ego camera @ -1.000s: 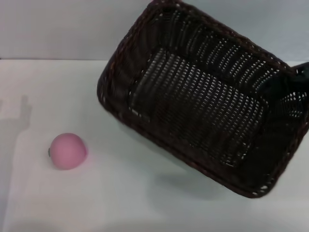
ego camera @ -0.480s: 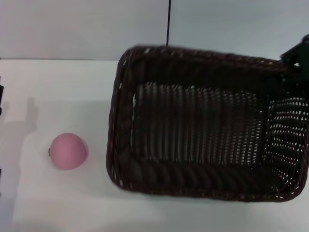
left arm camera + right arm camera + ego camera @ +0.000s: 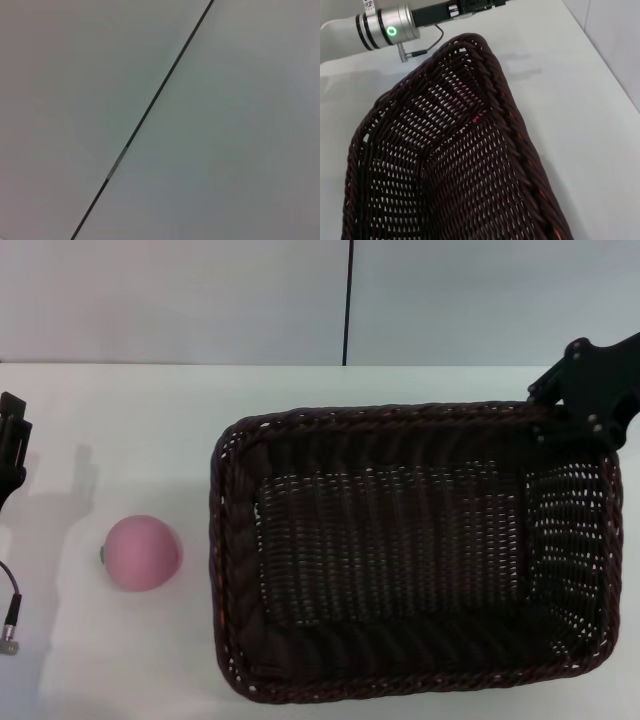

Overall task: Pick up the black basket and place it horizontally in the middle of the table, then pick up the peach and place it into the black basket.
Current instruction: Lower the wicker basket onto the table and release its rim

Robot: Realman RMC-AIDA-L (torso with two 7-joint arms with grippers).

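Observation:
The black basket (image 3: 410, 560) lies flat on the white table (image 3: 130, 420), its long side running left to right, in the middle and right of the head view. My right gripper (image 3: 560, 420) is at the rim of its far right corner and holds it. The right wrist view shows the basket's (image 3: 450, 165) inside and braided rim from close up. The pink peach (image 3: 143, 552) sits on the table to the left of the basket, apart from it. My left gripper (image 3: 8, 445) shows only in part at the left edge, beyond the peach.
A cable plug (image 3: 10, 625) hangs at the left edge near the table's front. The left arm's silver ring with a green light (image 3: 390, 30) shows past the basket in the right wrist view. A wall with a dark seam (image 3: 150, 107) fills the left wrist view.
The basket has turned from a tilted, raised pose to flat and horizontal, lower on the table. My right gripper moved with it. My left gripper has come into view at the left edge.

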